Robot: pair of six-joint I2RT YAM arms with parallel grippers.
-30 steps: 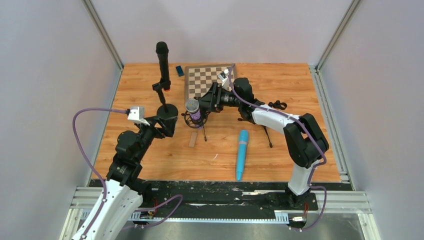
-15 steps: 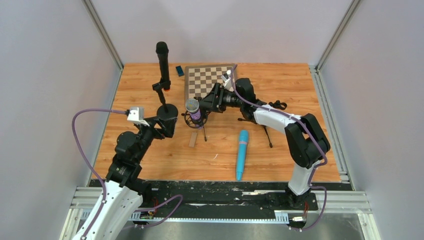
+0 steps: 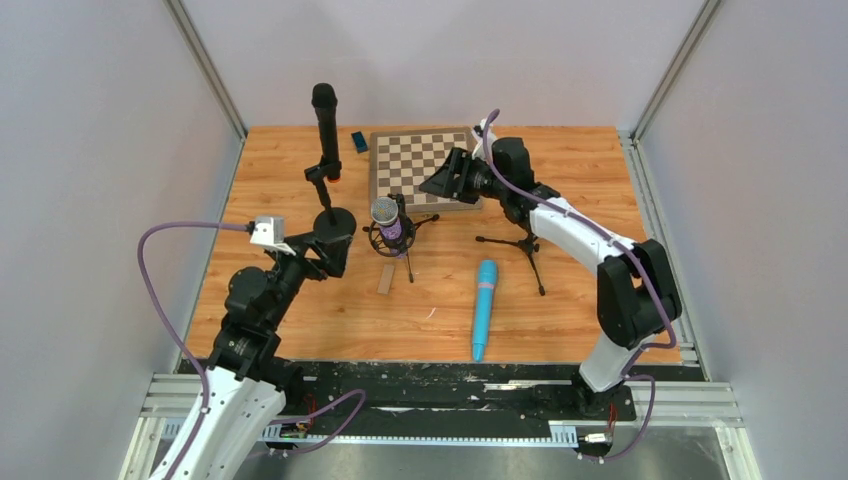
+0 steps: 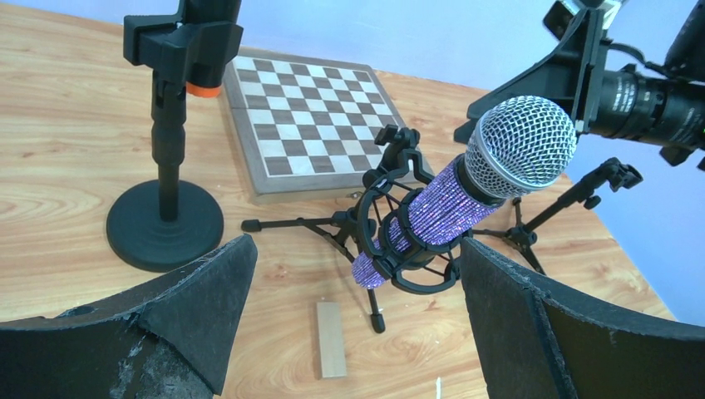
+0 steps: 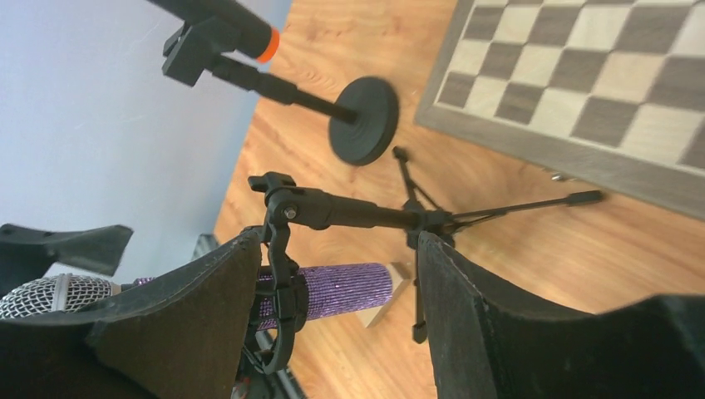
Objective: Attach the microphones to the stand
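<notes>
change in the last second: the right arm has withdrawn from the purple microphone [image 3: 388, 222] toward the upper centre of the top view, over the chessboard [image 3: 410, 160]. the right fingers [image 5: 191, 316] are spread and hold nothing; the shock mount [image 4: 407, 241] shows beyond the gap, apart from both. the purple microphone stays seated in that mount, tilted, grille up – judged, this placement is complete.

the black microphone [image 3: 324, 120] stands clipped in the round-base stand [image 3: 333, 222], upper left. the left fingers [image 4: 532, 332] are spread wide and empty, near that base.

remaining – the light blue microphone [image 3: 484, 308] lies on the surface [image 3: 400, 320], lower centre, near the empty tripod stand [image 3: 527, 243]; it is probably next.
</notes>
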